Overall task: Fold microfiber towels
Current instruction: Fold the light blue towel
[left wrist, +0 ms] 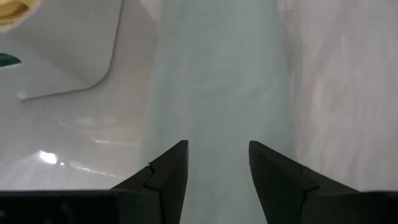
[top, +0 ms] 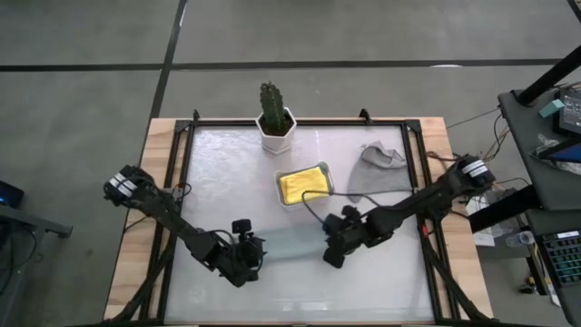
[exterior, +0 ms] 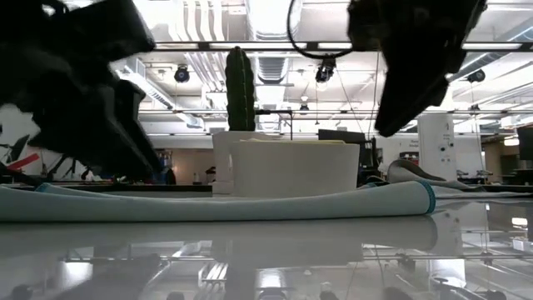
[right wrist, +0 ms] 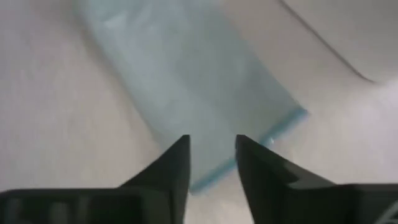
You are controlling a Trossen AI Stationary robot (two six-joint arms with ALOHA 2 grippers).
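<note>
A pale teal towel (top: 295, 243), folded into a long narrow strip, lies flat on the white table between my two grippers. My left gripper (left wrist: 217, 149) stands open just over the strip's left end (left wrist: 217, 74). My right gripper (right wrist: 212, 140) is slightly open above the strip's right end, where the blue hem (right wrist: 286, 121) shows. In the low view it hangs clear above the towel (exterior: 250, 204). A yellow towel (top: 302, 182) lies folded in the white tray (top: 280, 191). A grey towel (top: 377, 168) lies crumpled at the far right.
A cactus in a white pot (top: 275, 123) stands at the table's far edge, just behind the tray. The near edge of the table (top: 300, 295) lies bare. A dark frame (top: 186, 182) borders the work surface on the left and right.
</note>
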